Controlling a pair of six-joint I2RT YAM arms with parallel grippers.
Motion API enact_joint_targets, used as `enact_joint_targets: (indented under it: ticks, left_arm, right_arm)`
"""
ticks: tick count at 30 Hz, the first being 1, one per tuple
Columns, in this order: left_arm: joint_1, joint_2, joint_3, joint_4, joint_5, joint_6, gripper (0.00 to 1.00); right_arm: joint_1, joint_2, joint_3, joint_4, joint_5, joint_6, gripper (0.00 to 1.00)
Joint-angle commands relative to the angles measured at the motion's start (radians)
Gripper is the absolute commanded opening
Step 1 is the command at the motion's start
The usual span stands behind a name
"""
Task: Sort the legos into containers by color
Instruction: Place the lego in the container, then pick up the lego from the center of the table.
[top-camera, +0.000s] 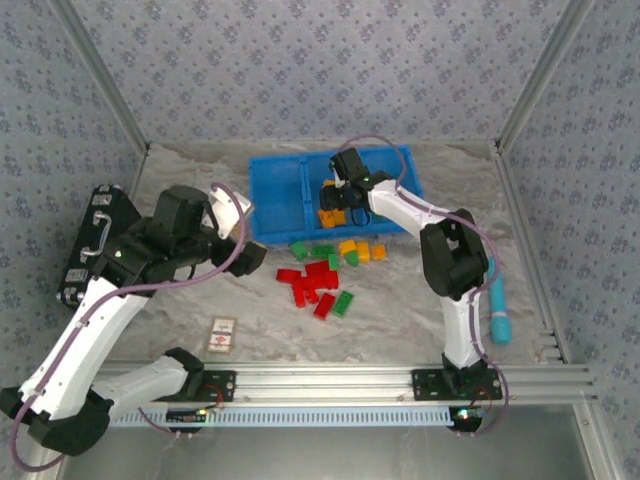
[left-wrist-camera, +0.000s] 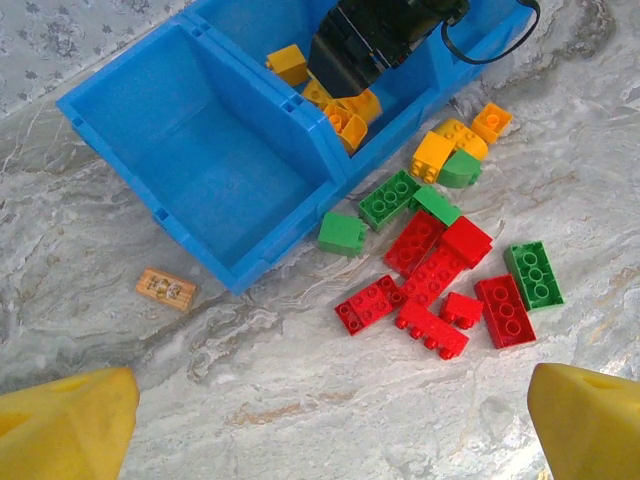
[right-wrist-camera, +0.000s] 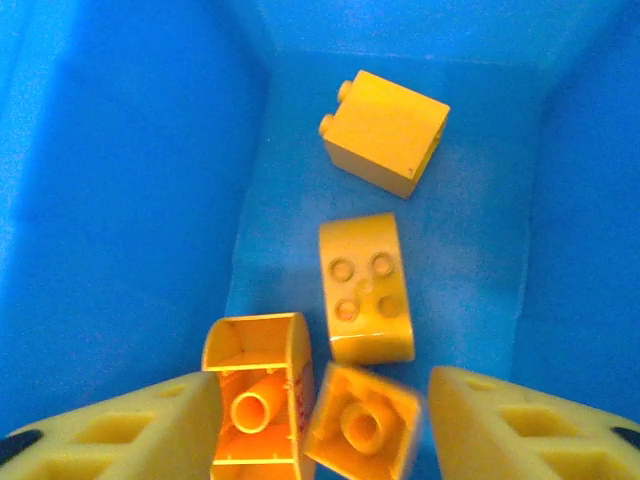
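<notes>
4 yellow legos (right-wrist-camera: 366, 290) in bin (right-wrist-camera: 120, 200); btm 2 cut off.

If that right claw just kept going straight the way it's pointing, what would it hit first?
Most likely the two orange-yellow legos just beneath the open right gripper, inside the blue bin. How far below they sit is hard to tell.
</notes>
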Motion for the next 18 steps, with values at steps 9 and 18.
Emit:
enact_joint_targets:
  ticks: [9,18]
  left_arm:
    - [0.014,0.003,-0.014,0.017,0.006,0.018,1.00]
    - [0.019,0.019,-0.010,0.033,0.039,0.025,1.00]
  right_arm:
    - [0.080,-0.459,-0.432,-0.012,0.111,-0.040,0.63]
    - [0.013,-0.577,-0.704,-0.002,0.140,0.005,0.59]
